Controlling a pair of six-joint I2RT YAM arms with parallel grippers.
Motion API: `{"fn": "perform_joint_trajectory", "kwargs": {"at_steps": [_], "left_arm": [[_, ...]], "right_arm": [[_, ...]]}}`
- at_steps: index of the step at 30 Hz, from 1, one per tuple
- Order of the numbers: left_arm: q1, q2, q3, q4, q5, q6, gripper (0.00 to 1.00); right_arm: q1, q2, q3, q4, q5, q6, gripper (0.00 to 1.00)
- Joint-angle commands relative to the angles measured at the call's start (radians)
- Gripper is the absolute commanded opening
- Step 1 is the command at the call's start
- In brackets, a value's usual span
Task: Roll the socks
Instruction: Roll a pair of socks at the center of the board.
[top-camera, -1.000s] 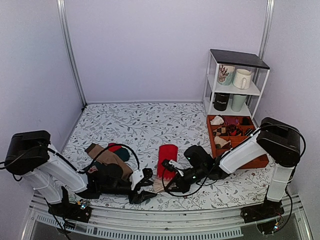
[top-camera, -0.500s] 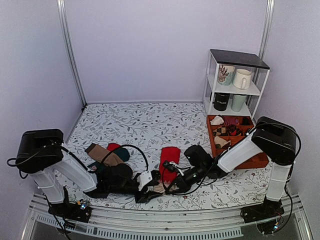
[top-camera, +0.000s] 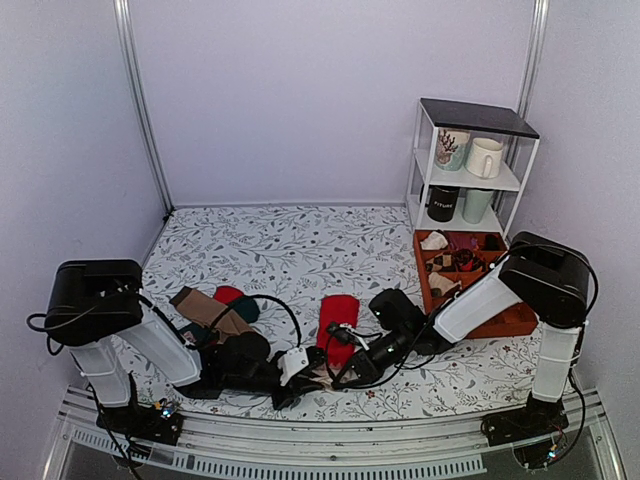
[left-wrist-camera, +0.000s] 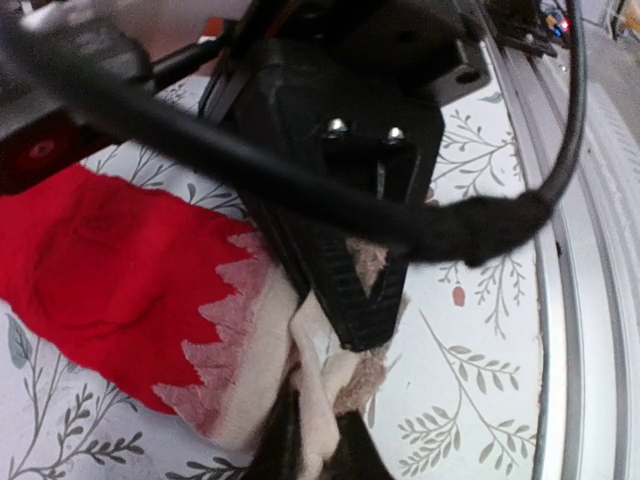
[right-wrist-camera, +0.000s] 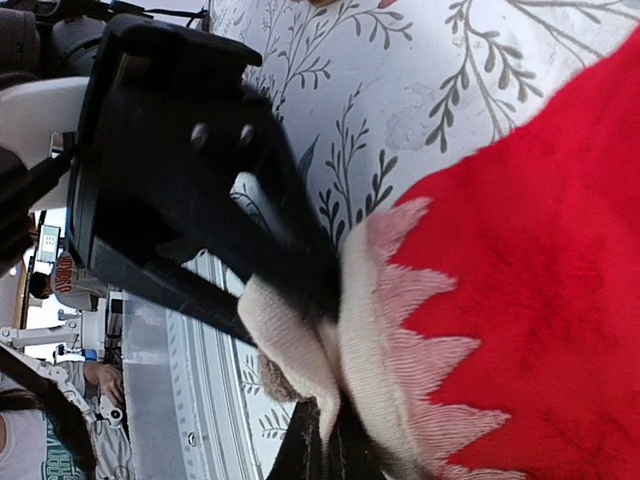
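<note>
While left gripper (left-wrist-camera: 312, 450) and right gripper (right-wrist-camera: 325, 445) pinch socks (top-camera: 338, 318) (beige end), red points away.

At the right of my overhead view I see a white shelf (top-camera: 512, 178) holding four mugs (top-camera: 485, 157), with a reddish compartment tray (top-camera: 421, 270) of small items just below it. At lower left, a tan sock (top-camera: 205, 308) lies against a dark green sock (top-camera: 246, 309) on the leaf-print cloth (top-camera: 290, 250).

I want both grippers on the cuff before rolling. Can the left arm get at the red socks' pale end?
Likely yes: the left gripper is pinching the socks by their pale end, beside the right gripper, with nothing in between.
</note>
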Motion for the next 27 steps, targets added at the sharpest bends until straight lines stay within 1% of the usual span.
{"fn": "perform_joint_trajectory", "kwargs": {"at_steps": [1, 3, 5, 8, 10, 13, 14, 17, 18, 20, 23, 27], "left_arm": [[-0.014, 0.025, 0.005, -0.005, 0.033, -0.008, 0.0], [-0.011, 0.021, 0.003, -0.003, 0.042, -0.026, 0.0], [-0.001, 0.02, 0.007, -0.021, 0.062, -0.075, 0.0], [0.021, 0.024, 0.031, -0.102, 0.089, -0.158, 0.0], [0.027, 0.028, 0.051, -0.178, 0.103, -0.206, 0.0], [0.029, 0.031, 0.047, -0.229, 0.132, -0.256, 0.0], [0.031, 0.032, 0.038, -0.233, 0.139, -0.268, 0.0], [0.041, 0.043, 0.025, -0.246, 0.152, -0.302, 0.0], [0.045, 0.049, 0.022, -0.25, 0.159, -0.313, 0.0], [0.05, 0.057, 0.016, -0.256, 0.176, -0.331, 0.0], [0.05, 0.068, -0.002, -0.242, 0.185, -0.35, 0.0], [0.05, 0.085, -0.006, -0.231, 0.186, -0.356, 0.0]], "right_arm": [[-0.002, 0.073, -0.031, -0.192, 0.068, -0.005, 0.02], [-0.002, 0.071, -0.031, -0.192, 0.069, -0.008, 0.04], [-0.002, 0.062, -0.026, -0.194, 0.076, -0.019, 0.08], [-0.003, -0.008, -0.033, -0.173, 0.135, -0.069, 0.24], [-0.002, -0.087, -0.062, -0.117, 0.196, -0.119, 0.29], [0.0, -0.226, -0.161, 0.06, 0.304, -0.227, 0.39], [0.002, -0.263, -0.204, 0.116, 0.339, -0.26, 0.41], [0.05, -0.327, -0.286, 0.242, 0.459, -0.457, 0.46], [0.08, -0.331, -0.3, 0.265, 0.499, -0.548, 0.46], [0.136, -0.323, -0.296, 0.273, 0.562, -0.645, 0.46], [0.199, -0.299, -0.283, 0.28, 0.634, -0.712, 0.46], [0.255, -0.294, -0.277, 0.291, 0.721, -0.779, 0.46]]}}
